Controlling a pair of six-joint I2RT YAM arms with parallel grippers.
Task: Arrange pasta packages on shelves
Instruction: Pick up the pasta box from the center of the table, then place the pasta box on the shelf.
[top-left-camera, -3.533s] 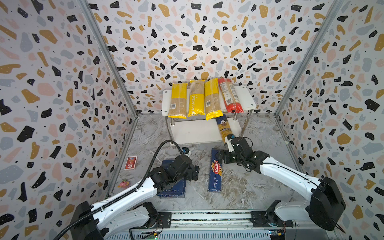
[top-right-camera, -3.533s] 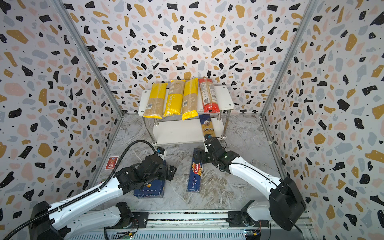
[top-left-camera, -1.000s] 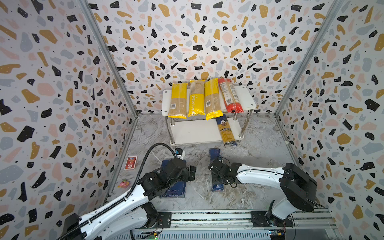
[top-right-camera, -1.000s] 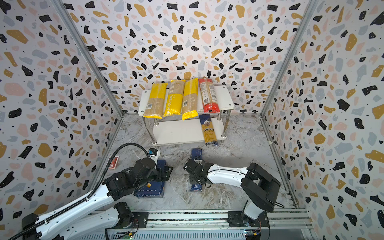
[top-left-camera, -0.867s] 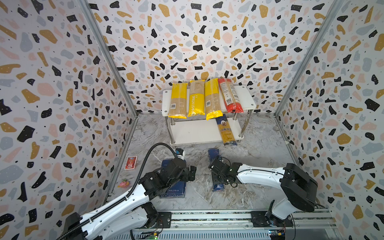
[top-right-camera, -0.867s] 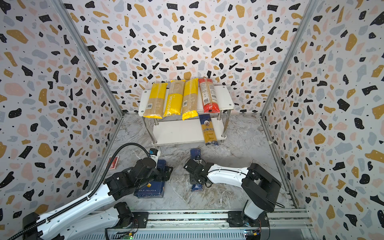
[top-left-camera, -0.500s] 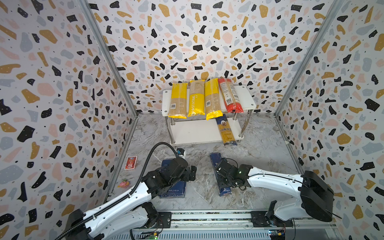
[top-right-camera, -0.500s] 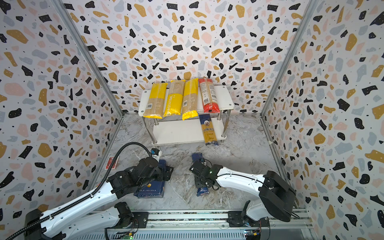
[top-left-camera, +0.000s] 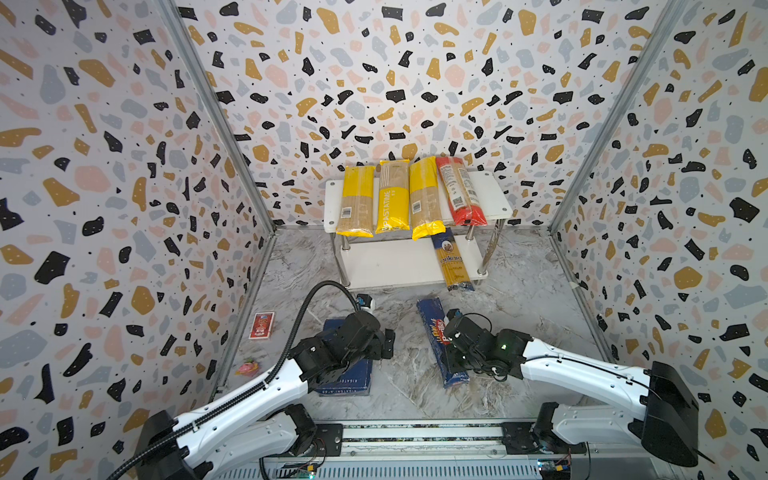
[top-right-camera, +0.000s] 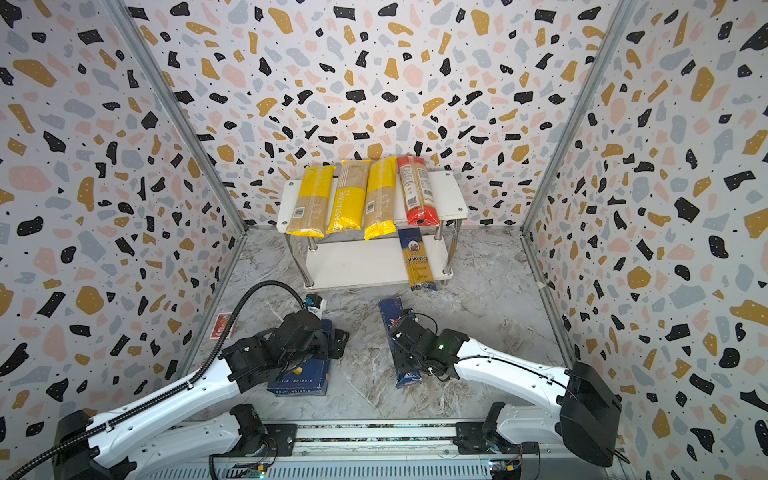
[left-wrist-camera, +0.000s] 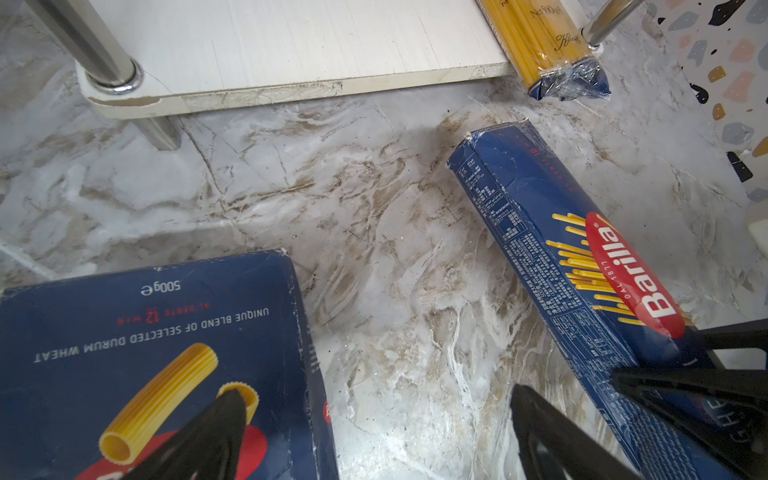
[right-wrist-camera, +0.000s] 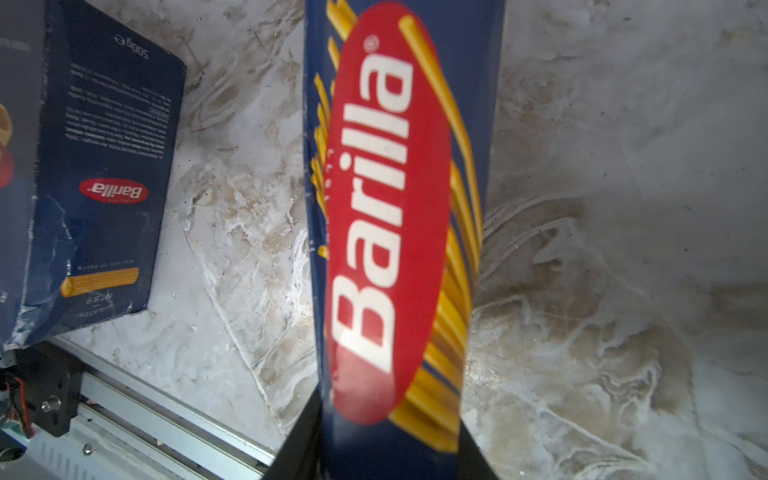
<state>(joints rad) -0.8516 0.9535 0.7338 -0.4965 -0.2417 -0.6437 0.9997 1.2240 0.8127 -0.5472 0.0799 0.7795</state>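
My right gripper (top-left-camera: 455, 353) (right-wrist-camera: 388, 440) is shut on the near half of the narrow dark-blue Barilla box (top-left-camera: 434, 318) (top-right-camera: 392, 318) (right-wrist-camera: 390, 208) (left-wrist-camera: 561, 257), which runs across the floor toward the shelves (top-left-camera: 490, 195) (top-right-camera: 446, 191). My left gripper (top-left-camera: 384, 343) (left-wrist-camera: 378, 401) is open over the right edge of the wide Barilla box (top-left-camera: 349, 376) (top-right-camera: 303, 376) (left-wrist-camera: 145, 332), one finger above it and one above the floor. Three yellow spaghetti bags (top-left-camera: 392, 195) and a red-orange bag (top-left-camera: 459, 191) lie on the top board. The ankara bag (top-left-camera: 453, 262) lies on the lower board, overhanging its front.
A small red card pack (top-left-camera: 262, 325) and a tiny pink object (top-left-camera: 248, 367) lie by the left wall. The metal rail (top-left-camera: 415, 434) runs along the front edge. Patterned walls close in three sides. The left part of the lower board (top-left-camera: 386, 262) is bare.
My right arm has moved toward the front, and the narrow Barilla box in its grip has turned. The left arm has barely moved.
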